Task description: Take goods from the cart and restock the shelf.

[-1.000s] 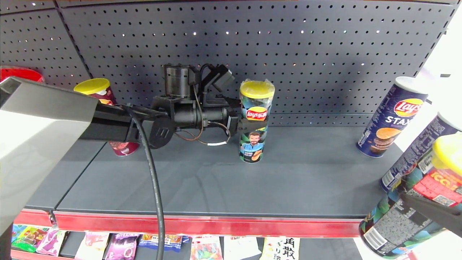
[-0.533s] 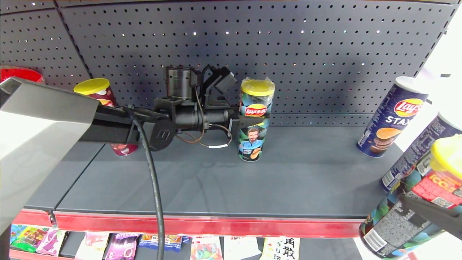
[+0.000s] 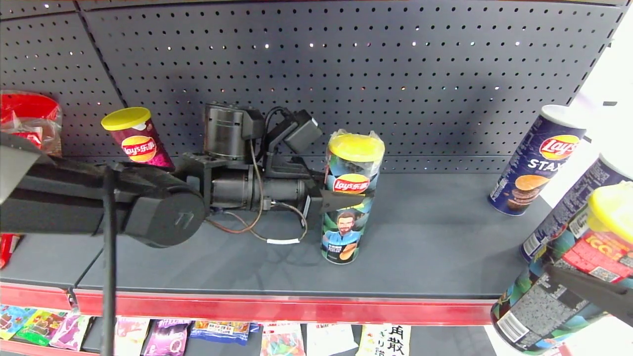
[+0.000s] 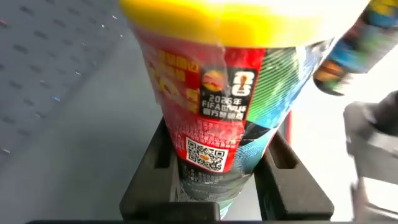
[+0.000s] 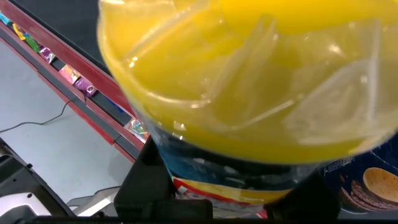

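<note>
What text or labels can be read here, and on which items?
Brand print left unquoted; places only.
Oval logo: yellow-lidded can in left end effector.
Oval logo: maroon can.
Logo and big word: blue can.
QR code, fine print, too small: tilted can in right end effector.
Characters: lower packets.

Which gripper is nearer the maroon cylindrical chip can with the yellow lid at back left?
Left. The left gripper holds a yellow-lidded can mid-shelf, right of the maroon can; the right gripper is off the far right front.
</note>
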`<state>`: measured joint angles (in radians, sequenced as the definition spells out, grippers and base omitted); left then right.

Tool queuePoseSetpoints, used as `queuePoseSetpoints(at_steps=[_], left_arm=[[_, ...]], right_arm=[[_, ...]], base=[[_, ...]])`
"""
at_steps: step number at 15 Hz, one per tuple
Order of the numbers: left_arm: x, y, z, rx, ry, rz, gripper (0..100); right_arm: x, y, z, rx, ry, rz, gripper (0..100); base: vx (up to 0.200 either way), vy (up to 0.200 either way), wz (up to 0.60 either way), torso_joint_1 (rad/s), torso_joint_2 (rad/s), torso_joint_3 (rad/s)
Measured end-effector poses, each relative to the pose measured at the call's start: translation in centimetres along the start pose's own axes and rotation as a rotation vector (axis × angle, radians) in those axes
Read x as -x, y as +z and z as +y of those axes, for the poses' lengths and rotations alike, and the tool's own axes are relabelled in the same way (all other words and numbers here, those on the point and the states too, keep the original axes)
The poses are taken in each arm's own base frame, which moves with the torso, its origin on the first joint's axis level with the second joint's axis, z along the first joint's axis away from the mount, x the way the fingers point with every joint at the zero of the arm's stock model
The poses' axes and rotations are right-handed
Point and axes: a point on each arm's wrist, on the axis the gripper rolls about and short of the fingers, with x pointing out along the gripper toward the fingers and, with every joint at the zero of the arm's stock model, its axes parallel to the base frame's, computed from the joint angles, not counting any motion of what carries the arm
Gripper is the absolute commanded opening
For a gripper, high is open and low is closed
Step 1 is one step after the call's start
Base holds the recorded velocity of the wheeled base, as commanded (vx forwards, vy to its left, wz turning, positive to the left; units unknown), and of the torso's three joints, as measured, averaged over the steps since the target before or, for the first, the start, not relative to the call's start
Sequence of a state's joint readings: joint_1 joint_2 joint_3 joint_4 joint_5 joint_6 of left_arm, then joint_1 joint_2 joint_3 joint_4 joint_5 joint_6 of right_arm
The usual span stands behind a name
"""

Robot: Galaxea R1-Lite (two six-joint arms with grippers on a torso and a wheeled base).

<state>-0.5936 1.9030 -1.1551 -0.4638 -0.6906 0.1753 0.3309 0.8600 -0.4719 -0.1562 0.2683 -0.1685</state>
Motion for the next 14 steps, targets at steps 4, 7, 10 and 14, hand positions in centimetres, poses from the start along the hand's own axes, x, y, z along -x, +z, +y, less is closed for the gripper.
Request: queuePoseSetpoints(at_steps=[4,7,10,14], left_arm=[[1.7,-0.4,-2.1,-0.008,0.010,-0.003,0],[2.3,-1.0,-2.7,-0.016,0.028,-0.014,0],[2.6,-1.2,-3.1,-0.005,0.026,-0.011,0],[2.4,-1.0,-4.0,0.013,0.001,-0.011,0]], right_arm=[[-0.1,0.1,0.0,-0.001,0.000,0.002,0],[-0.2,0.2,-0.1,0.000,0.001,0.002,0],[-0.2,0.1,-0.1,-0.001,0.001,0.005,0],[-0.3,0.1,-0.1,-0.003,0.001,0.010,0]], base=[[0.000,0.000,0.00,0.000,0.00,0.000],[0.000,0.000,0.00,0.000,0.00,0.000],[0.000,0.000,0.00,0.000,0.00,0.000],[0.000,0.000,0.00,0.000,0.00,0.000]])
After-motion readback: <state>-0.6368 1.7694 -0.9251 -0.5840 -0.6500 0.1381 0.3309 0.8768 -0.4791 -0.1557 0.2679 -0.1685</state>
